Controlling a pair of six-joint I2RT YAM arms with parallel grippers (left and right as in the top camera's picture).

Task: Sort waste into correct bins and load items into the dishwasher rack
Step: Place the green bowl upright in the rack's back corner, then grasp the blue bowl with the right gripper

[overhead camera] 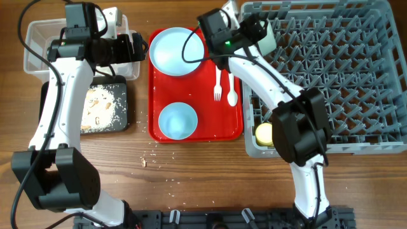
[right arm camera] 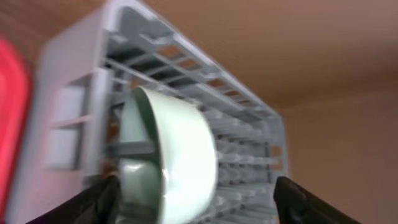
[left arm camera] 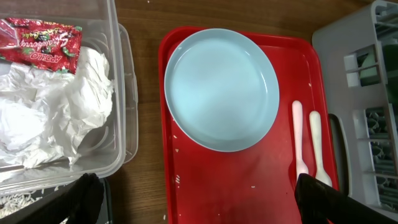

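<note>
A pale blue plate [overhead camera: 177, 49] and a pale blue bowl [overhead camera: 177, 121] sit on the red serving tray, with a white fork [overhead camera: 217, 81] and spoon [overhead camera: 232, 86] beside them. The clear tub [overhead camera: 38, 38] holds a white napkin [left arm camera: 50, 118] and a red wrapper [left arm camera: 40, 40]. The black tray [overhead camera: 121, 114] holds beige scraps. My left gripper [left arm camera: 202, 202] is open and empty, over the tray's left edge left of the plate [left arm camera: 221, 87]. My right gripper [right arm camera: 196, 199] is open around a mint bowl [right arm camera: 177, 155] standing on edge in the grey rack [overhead camera: 331, 76]. A yellow cup [overhead camera: 264, 133] lies in the rack's front-left corner.
The red serving tray [overhead camera: 210, 127] lies between the bins and the rack. A few crumbs [overhead camera: 145, 162] lie on the wooden table in front of it. The fork and spoon [left arm camera: 308, 140] lie to the right of the plate. The right wrist view is blurred.
</note>
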